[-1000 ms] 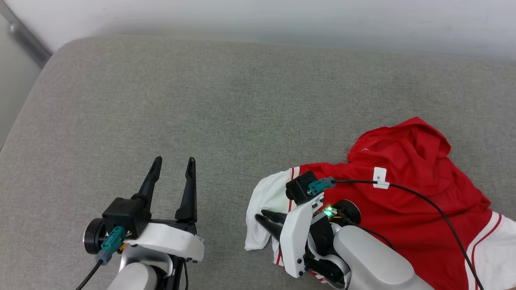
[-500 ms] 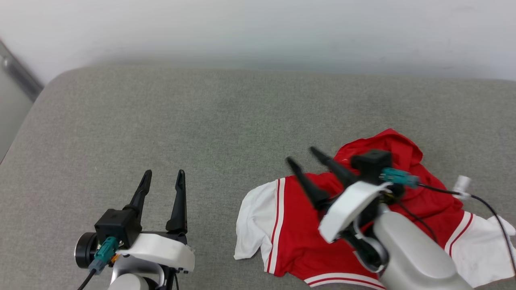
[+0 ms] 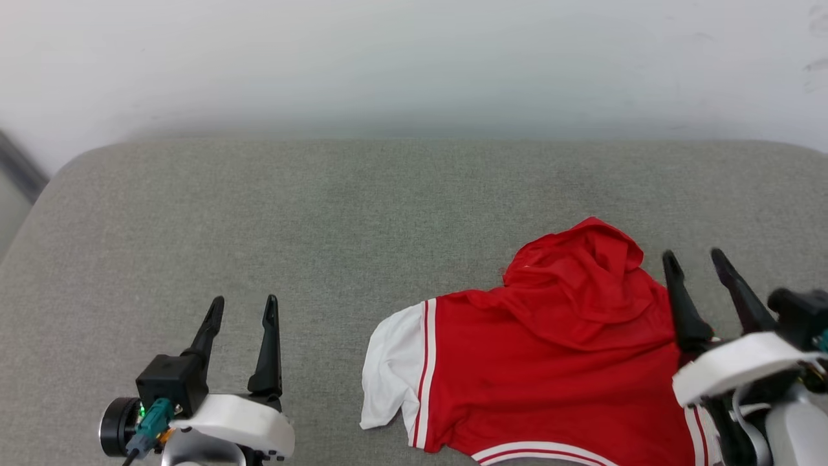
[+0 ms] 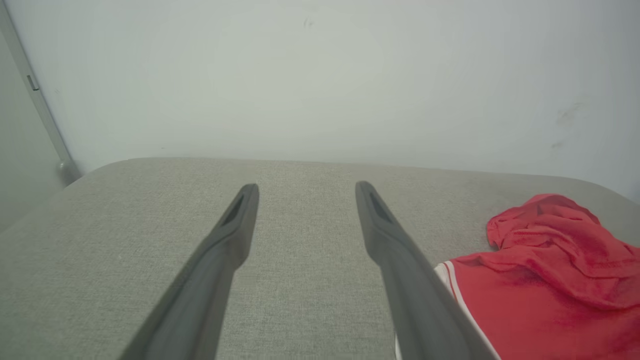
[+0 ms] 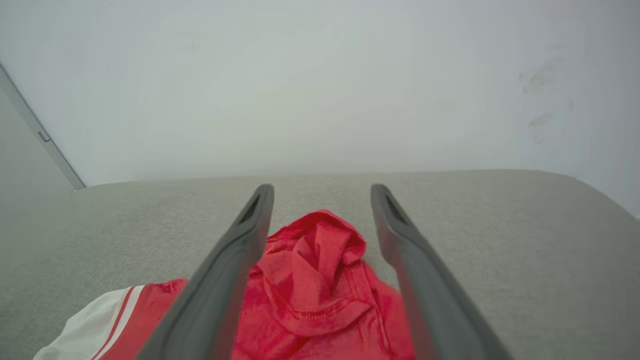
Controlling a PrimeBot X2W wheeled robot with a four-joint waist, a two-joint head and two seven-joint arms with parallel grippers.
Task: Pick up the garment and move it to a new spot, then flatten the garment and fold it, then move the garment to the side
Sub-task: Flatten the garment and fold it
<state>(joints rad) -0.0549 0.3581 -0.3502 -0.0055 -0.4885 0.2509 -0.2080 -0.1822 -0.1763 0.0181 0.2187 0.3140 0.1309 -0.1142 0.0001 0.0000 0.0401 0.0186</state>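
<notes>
- Two grippers show in the head view, each with its dark fingers [image 3: 267, 349] spread wide and nothing pinched between them.
- Of these, the left gripper [image 3: 244, 301] hangs over the bare grey cushion [image 3: 323, 213]. The garment [image 3: 550, 369] lies off to its right, apart from it, with a strip of cushion between them.
- Nearest that gripper is the garment's white sleeve [image 3: 388, 362]. In the left wrist view its striped trim [image 4: 446, 270] shows just past the right finger, partly hidden behind it.
- At the garment's other side stands the right gripper [image 3: 693, 255]. Its left finger crosses the edge of the red cloth in the head view, and its right finger is over cushion.
- Neither of those fingers touches the cloth.
- Between and below the right gripper's fingers, in its wrist view, lies a rumpled red hump [image 5: 315, 260] of the garment, just ahead of the gripper.
- Nearer the right gripper's base the red cloth lies fairly smooth, spreading leftward from it to the white sleeve.
- Beyond both sets of fingertips, past the cushion's far edge, rises a pale wall [image 3: 388, 65].
</notes>
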